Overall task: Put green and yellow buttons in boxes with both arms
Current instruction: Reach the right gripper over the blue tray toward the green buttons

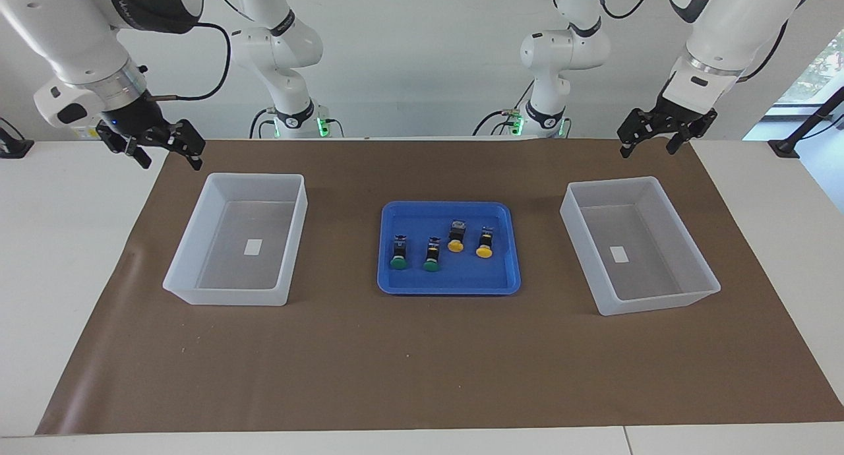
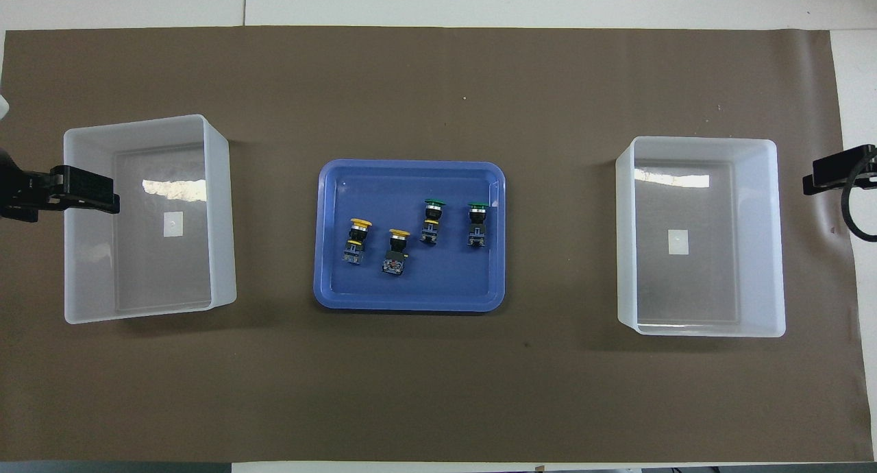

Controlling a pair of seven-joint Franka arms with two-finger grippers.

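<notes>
Two green buttons (image 1: 397, 252) (image 1: 432, 254) and two yellow buttons (image 1: 455, 236) (image 1: 485, 242) lie in a shallow blue tray (image 1: 448, 208) at the middle of the mat. They also show in the overhead view, green (image 2: 431, 219) (image 2: 477, 223) and yellow (image 2: 356, 240) (image 2: 396, 250). One translucent white box (image 1: 659, 303) (image 2: 219, 205) stands toward the left arm's end, and a second box (image 1: 227, 297) (image 2: 627, 240) toward the right arm's end; each holds only a white label. My left gripper (image 1: 647, 150) (image 2: 89, 193) is raised over the outer rim of its box, open and empty. My right gripper (image 1: 170, 163) (image 2: 839, 173) is raised over the mat beside its box, open and empty.
A brown mat (image 1: 422, 363) covers the white table (image 1: 59, 257). The blue tray (image 2: 411, 166) sits between the two boxes. Black clamps (image 1: 788, 148) stand at the table's ends near the robots.
</notes>
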